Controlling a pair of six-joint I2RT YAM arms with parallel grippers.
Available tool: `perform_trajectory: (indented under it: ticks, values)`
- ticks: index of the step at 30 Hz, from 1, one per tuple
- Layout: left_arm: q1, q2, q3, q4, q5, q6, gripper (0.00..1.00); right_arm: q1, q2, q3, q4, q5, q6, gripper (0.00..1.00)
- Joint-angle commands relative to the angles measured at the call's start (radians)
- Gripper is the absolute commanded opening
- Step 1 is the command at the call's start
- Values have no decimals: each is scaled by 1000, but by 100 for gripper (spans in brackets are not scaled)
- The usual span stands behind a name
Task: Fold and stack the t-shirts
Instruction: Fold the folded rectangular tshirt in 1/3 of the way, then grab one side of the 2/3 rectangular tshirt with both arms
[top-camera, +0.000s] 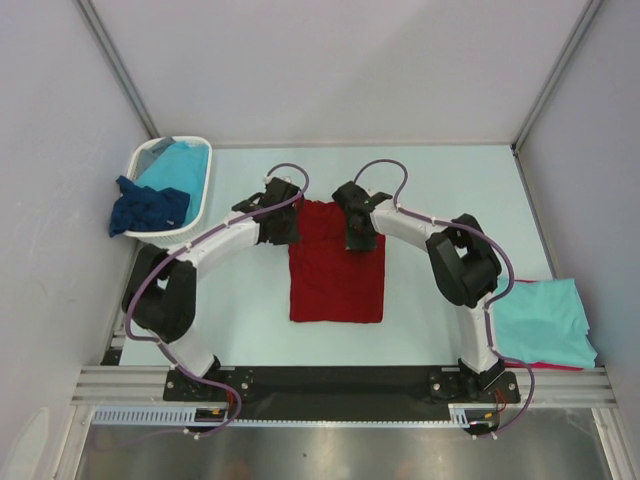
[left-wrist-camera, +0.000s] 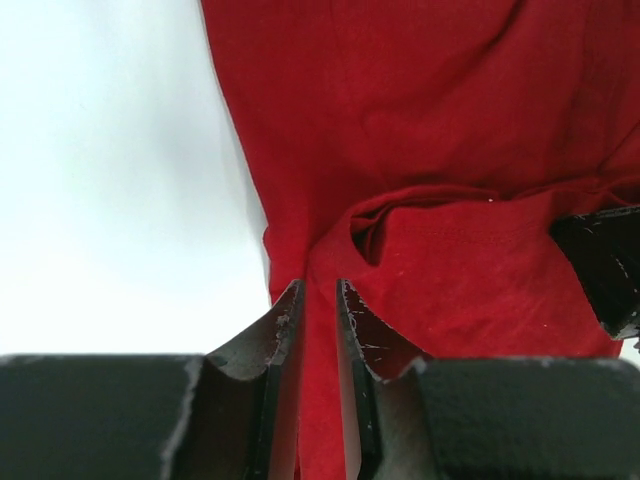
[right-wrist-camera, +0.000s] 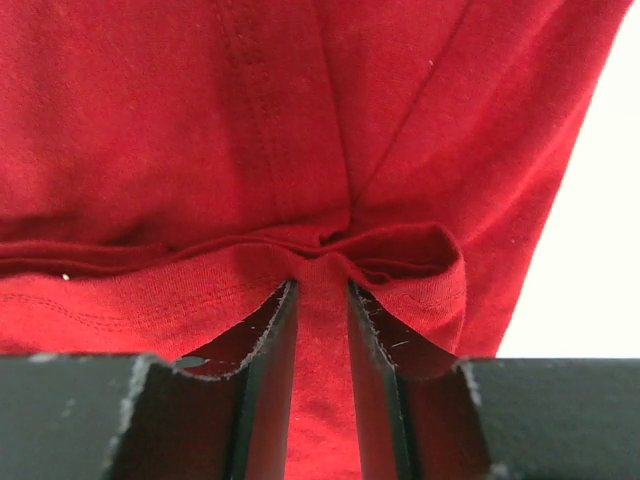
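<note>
Step in hand, my read: fold the dark red shirt bottom-to-top. It lies flat as a narrow rectangle at centre frame in the top view, with both claws at the folded-up hem, below the collar.

Left gripper: jaws nearly closed, nothing pinched between them, above the folded-up hem's left corner. Right gripper: same narrow gap, clamped on a hem fold near the hem's right corner.

To do it well:
- Let go of the hem and lift both claws clear.
- Leave the lower hem where it now lies, toward the top of the frame, below the collar.
- The left claw holds no cloth, so only the right may still have to let go. Watch for a layer dragging along.
- Release only once the cloth lies flat.

Pose: both arms bow outward from the bases at bottom frame, elbows out at mid-left and mid-right. The forearms converge on the shirt's folded-up hem, roughly mirrored, wrists tipped down.

Elsewhere: the white basket at upper left holds a turquoise shirt and a navy shirt. At lower right a folded turquoise tee lies over a red tee, likely the stack.
</note>
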Motion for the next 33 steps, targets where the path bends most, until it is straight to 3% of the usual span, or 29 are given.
perform_trajectory:
  ticks: [1,10,17,24,28,33]
  values:
    - [-3,18,47,31,30,9,23,-4,9,61,4,-4,-16,31]
    - [-8,36,12,39,33,1,20,-11,-23,-12,12,14,-5,30]
    - [-11,-174,-9,-12,2,6,22,-8,-237,-43,-68,60,21,40]
    - [-46,-446,-256,-63,19,-26,25,47,-504,-337,-115,66,125,42]
    - [-95,-517,-360,-89,24,-63,25,84,-589,-511,-114,60,185,43]
    - [-193,-520,-400,-109,-9,-115,25,142,-616,-589,-99,51,231,43]
